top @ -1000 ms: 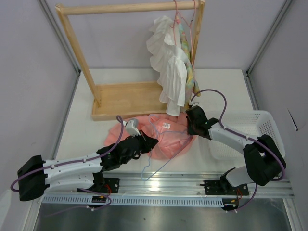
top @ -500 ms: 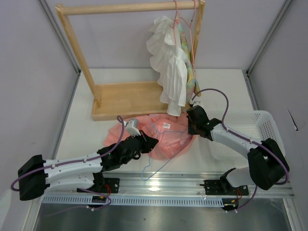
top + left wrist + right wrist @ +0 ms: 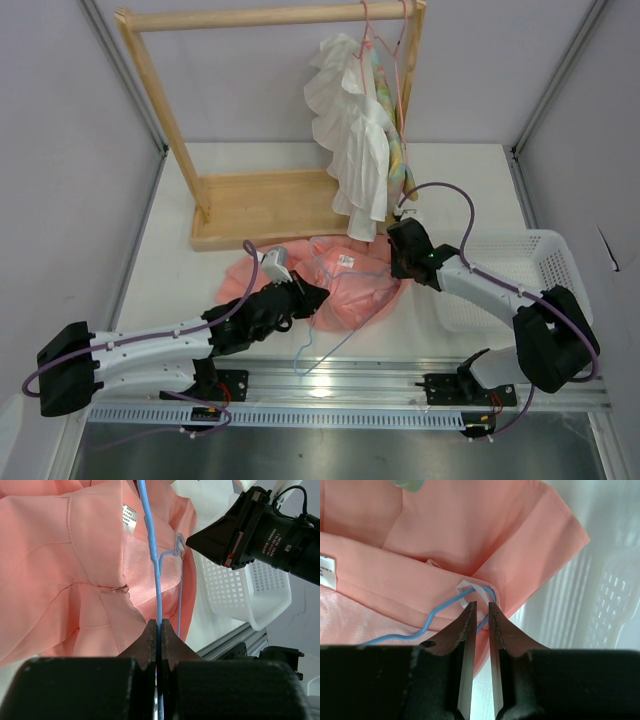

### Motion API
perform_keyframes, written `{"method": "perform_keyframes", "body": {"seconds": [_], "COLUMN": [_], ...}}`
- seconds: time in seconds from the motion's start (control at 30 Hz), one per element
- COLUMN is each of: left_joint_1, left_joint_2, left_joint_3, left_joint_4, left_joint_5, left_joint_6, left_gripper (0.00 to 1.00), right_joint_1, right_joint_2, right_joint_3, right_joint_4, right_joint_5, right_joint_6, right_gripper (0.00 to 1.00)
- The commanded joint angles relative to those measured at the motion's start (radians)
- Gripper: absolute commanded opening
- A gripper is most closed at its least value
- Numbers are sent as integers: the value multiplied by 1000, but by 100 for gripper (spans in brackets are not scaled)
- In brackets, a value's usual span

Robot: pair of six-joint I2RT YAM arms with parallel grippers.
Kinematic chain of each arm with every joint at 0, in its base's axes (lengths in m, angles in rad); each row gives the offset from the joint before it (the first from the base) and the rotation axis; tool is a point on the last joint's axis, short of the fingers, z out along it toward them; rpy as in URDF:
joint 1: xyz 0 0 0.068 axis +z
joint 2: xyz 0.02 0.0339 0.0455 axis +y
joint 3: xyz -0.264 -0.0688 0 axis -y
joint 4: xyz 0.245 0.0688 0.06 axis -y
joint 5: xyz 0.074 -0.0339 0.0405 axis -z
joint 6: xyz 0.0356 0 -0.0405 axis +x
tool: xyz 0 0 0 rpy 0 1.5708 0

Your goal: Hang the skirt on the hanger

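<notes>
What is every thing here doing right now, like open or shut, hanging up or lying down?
skirt: lying crumpled, not hung yet.
hanger: lying on the skirt, pinched at one spot.
left claw: shut on the hanger.
right claw: slightly open at the hanger's end.
white garment: hanging up.
basket: looks empty.

Bare surface (image 3: 170,270) lies open left of the skirt (image 3: 365,295), out to the left edge beside the wooden rack (image 3: 262,208). A narrower strip runs along the near edge in front of the skirt, crossed by the hanger (image 3: 151,545) and, further left, by the left arm (image 3: 150,350). Behind the skirt, the rack's base and the white ruffled garment (image 3: 350,140) hanging low over it bar the way; on the right the white basket (image 3: 530,262) stands just beside the skirt, with the right arm (image 3: 480,283) lying over its left side.
</notes>
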Motion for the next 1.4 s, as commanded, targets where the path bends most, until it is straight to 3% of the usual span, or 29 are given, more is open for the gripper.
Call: {"method": "perform_keyframes", "body": {"seconds": [0.0, 0.37, 0.53, 1.37], "left_joint_1": [-8, -8, -8, -17], "left_joint_2": [-22, -19, -19, 32], "left_joint_3": [26, 29, 26, -34], "left_joint_4": [15, 16, 17, 236], "left_joint_5": [-30, -28, -30, -13], "left_joint_6": [21, 23, 21, 81], "left_gripper": [0, 0, 0, 0], "right_joint_1": [-5, -22, -23, 14], "right_joint_2": [23, 43, 40, -97], "right_joint_3": [37, 36, 37, 68], "right_joint_4": [28, 40, 48, -32], "right_joint_5": [17, 4, -12, -47], "right_joint_6": [-11, -20, -17, 33], "right_gripper": [20, 19, 0, 0]}}
